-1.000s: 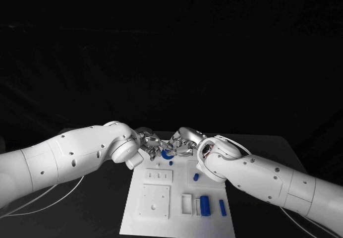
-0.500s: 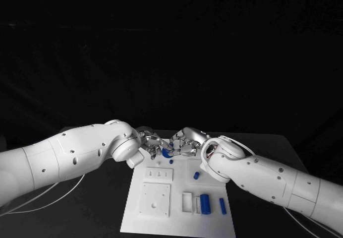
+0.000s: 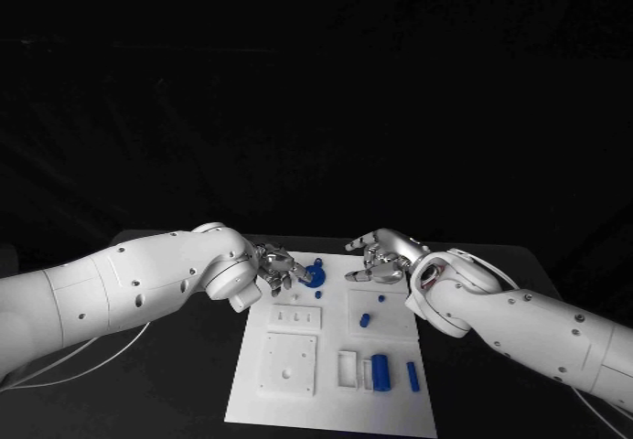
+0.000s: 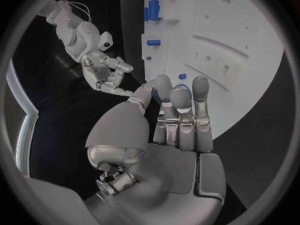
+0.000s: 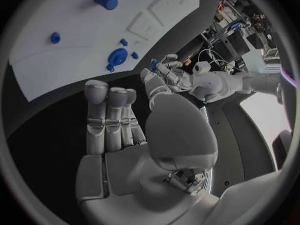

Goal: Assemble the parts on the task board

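Black table under a white task board (image 3: 337, 402). Left hand (image 3: 280, 268) pinches a blue part (image 3: 316, 274) at its fingertips over the board's far end; right hand (image 3: 382, 261), spread and empty, hangs just beside. Light pinch: part may slip, tilt, or miss its seat.

The head camera is looking down from above at the task board (image 3: 337, 366) on the black counter (image 3: 198, 384), with both arms reaching in. Each wrist camera is sitting close behind its own hand, the left hand (image 4: 169, 130) and the right hand (image 5: 134, 130), facing past the fingers toward the board (image 4: 212, 45) (image 5: 81, 35). All three are sharing that board.
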Available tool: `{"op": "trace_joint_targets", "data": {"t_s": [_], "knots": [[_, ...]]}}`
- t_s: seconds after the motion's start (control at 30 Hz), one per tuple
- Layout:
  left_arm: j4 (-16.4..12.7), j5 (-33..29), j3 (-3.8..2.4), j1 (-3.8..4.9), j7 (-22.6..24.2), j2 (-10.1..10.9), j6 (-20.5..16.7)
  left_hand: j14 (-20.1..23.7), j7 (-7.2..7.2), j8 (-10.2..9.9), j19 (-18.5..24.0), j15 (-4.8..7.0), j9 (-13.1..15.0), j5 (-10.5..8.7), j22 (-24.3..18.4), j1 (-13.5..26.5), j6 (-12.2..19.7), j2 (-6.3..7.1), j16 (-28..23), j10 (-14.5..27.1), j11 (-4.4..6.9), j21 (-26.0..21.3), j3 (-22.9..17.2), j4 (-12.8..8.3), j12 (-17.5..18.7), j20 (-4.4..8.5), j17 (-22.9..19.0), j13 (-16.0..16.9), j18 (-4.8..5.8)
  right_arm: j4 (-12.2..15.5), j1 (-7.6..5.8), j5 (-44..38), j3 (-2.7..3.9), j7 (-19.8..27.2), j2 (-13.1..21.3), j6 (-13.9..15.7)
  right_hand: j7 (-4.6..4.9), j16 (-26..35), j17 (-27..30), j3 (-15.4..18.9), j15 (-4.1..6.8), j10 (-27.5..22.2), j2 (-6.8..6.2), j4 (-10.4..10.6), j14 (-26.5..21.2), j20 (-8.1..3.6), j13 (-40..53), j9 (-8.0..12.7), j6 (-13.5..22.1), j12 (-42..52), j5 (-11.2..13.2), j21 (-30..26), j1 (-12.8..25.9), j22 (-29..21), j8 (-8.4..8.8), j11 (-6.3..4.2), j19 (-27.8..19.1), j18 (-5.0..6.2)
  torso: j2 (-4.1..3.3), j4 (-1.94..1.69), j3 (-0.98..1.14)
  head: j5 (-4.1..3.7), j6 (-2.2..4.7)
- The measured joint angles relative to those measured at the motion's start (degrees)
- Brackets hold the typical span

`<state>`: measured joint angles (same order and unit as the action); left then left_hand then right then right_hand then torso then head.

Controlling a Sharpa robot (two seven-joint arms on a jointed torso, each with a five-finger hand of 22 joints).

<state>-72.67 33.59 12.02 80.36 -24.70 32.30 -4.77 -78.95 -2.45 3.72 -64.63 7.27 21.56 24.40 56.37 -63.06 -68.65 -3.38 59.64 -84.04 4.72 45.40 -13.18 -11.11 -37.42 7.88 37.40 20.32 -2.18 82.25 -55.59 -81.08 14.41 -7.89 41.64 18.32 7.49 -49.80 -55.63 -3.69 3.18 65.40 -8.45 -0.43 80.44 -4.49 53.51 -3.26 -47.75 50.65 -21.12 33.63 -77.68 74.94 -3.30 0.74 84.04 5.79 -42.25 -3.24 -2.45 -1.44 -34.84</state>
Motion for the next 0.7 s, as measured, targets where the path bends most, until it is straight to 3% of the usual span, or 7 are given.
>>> {"op": "trace_joint_targets", "data": {"t_s": [0.23, 0.37, 0.57, 0.7], "knots": [[-0.09, 1.93, 1.05, -0.28, -1.25, 0.12, -0.57, -0.34, -0.01, -0.01, -0.21, 0.05, 0.40, -0.50, 0.76, 0.37, -0.01, -0.09, 0.49, 0.00, 0.00, 0.00, 0.00, 0.00, -1.09, 0.20, 0.48, 0.08, 0.00, -0.76, 0.13, 3.89, 3.03, 1.36, 2.61, 0.56, 0.00, 0.00, 0.20, -1.40, 0.00, 0.01, 0.40, -1.40, 0.00, 0.00, -0.54, 0.00, 0.00, 0.00, -1.97, -0.65, 0.40, -0.01, 0.00, -0.01, 0.00, -0.02, 0.25, 0.49, 0.28, 0.44, -0.38], [0.14, 3.12, 1.47, -0.96, -2.06, 0.02, -0.86, -0.40, -0.01, -0.03, -0.21, 0.00, 0.41, -0.73, 1.35, 0.40, -0.01, -0.13, 1.17, -0.02, 0.03, 0.00, 0.41, 0.39, -1.84, 0.20, 0.87, 0.32, 0.00, -1.70, 0.14, 7.01, 4.66, 1.97, 3.27, 0.98, 0.00, 0.00, 0.41, -1.95, 0.00, -0.19, 0.85, -1.95, 0.00, 0.00, -0.87, -0.01, 0.00, 0.00, -2.62, -1.20, 0.85, -0.01, 0.00, 0.19, 0.00, -0.03, 0.48, 0.59, 0.50, 0.66, -0.83], [1.26, 4.97, 1.63, -2.36, -3.12, -0.87, -1.18, -0.41, -0.01, -0.12, -0.61, 0.00, 0.43, -0.94, 2.44, 0.36, -0.01, -0.17, 2.48, -0.18, 0.19, -0.20, 0.80, 0.64, -2.92, 0.20, 1.32, 0.68, 0.00, -2.39, 0.15, 10.19, 5.64, 2.54, 3.22, 1.40, 0.00, 0.28, 0.64, -1.95, 0.00, -0.19, 0.84, -1.95, 0.00, 0.00, -0.99, -0.01, 0.00, 0.01, -3.07, -1.48, 0.84, -0.01, 0.00, 0.19, 0.00, -0.05, 0.79, 0.55, 0.82, 0.91, -1.58], [1.83, 6.43, 1.66, -3.48, -3.80, -1.66, -1.29, -0.41, -0.01, -0.24, -0.61, 0.00, 0.45, -0.95, 3.07, 0.35, -0.01, -0.42, 3.09, -0.18, 0.19, -0.55, 0.82, 0.66, -3.08, 0.20, 1.70, 0.73, 0.00, -2.53, 0.15, 11.36, 5.83, 2.83, 2.98, 1.54, -0.01, 0.37, 0.80, -1.95, 0.00, -0.19, 1.07, -1.95, 0.00, -0.01, -1.12, -0.01, -0.01, -0.21, -3.29, -1.92, 1.07, -0.01, 0.00, 0.19, 0.00, -0.06, 0.91, 0.49, 0.93, 1.03, -2.03]]}}
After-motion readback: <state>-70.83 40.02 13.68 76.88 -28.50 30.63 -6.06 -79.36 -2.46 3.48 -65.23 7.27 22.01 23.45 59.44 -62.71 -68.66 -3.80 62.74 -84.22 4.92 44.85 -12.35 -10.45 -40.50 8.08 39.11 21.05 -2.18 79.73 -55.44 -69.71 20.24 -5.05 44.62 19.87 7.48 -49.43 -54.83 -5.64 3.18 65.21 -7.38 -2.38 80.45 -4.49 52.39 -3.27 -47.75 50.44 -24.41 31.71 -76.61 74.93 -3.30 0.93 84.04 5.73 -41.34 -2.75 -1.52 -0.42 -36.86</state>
